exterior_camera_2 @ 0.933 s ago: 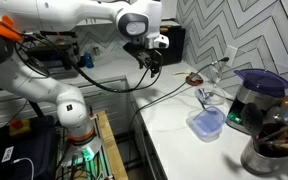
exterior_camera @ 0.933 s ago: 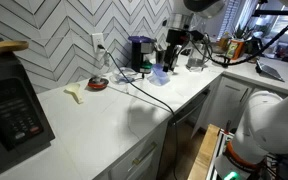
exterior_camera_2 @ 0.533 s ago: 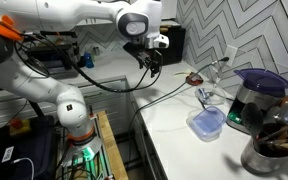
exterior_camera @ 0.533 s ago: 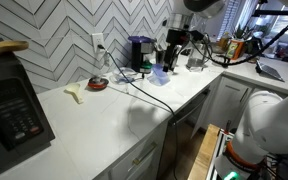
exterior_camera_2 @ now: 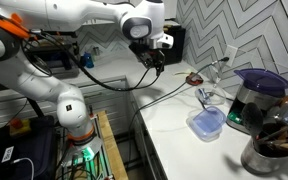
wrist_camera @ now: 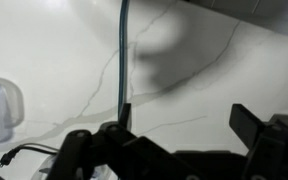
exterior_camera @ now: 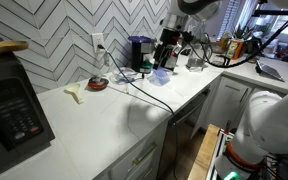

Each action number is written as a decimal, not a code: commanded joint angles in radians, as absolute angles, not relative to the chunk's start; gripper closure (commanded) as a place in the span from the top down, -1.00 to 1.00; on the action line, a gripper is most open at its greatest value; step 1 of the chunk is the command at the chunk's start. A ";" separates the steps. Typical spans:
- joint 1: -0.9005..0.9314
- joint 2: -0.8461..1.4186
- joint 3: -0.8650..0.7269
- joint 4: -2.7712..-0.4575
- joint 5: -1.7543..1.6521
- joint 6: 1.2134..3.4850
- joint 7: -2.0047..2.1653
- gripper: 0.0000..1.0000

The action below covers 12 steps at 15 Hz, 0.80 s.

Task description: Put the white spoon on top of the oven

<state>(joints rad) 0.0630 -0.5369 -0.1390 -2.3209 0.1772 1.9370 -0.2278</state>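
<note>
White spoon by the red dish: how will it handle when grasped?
The white spoon looks small and thin, so probably light and stiff. Curved, lying on the smooth counter, it may rock or skid when nudged. Its low profile likely makes pinching awkward.

Under the black jaws the worktop is white, veined thin grey. Wall tiles — white chevron, dark grout. White spoon — creamy; dish red; oven black, dark buttons.
</note>
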 commanded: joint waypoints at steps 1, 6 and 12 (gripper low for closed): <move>0.062 -0.323 -0.068 -2.213 0.226 2.120 -0.104 1.00; 0.066 -0.229 -0.010 -2.175 0.208 2.188 -0.088 1.00; 0.057 -0.246 -0.014 -2.173 0.208 2.189 -0.088 1.00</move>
<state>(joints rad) 0.0643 -0.2464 -0.0204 -2.1752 0.2063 2.1910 -0.0872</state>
